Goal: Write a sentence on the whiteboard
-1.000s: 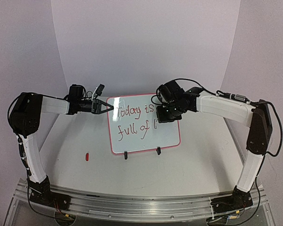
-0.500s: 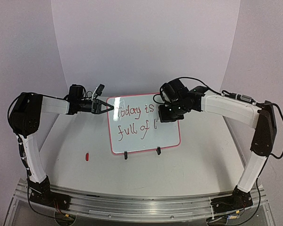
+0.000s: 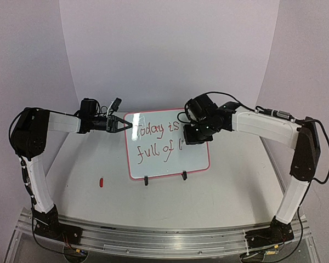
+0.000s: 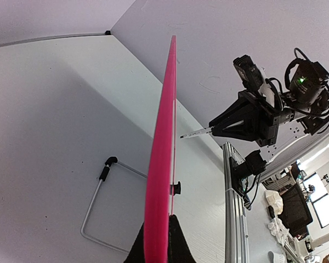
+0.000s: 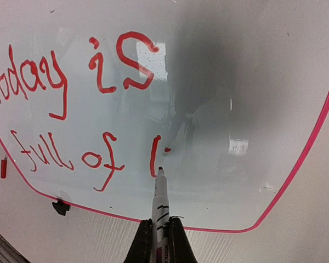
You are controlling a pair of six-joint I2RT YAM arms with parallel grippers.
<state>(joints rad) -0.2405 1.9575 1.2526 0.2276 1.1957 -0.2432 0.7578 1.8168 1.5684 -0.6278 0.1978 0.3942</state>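
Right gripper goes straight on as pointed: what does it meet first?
The marker in the right gripper leads, so its tip would meet the whiteboard face first, beside the red stroke after "of". Gap looks small; depth is unclear.

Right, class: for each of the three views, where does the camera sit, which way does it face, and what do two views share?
Top external: above and behind the arm bases, looking down at the whiteboard; left hand and right hand show.
Left wrist: faces along the board's pink edge; own fingertips at the bottom.
Right wrist: faces the sentence; own fingers hold the marker.
Shared: both wrist views show the marker.
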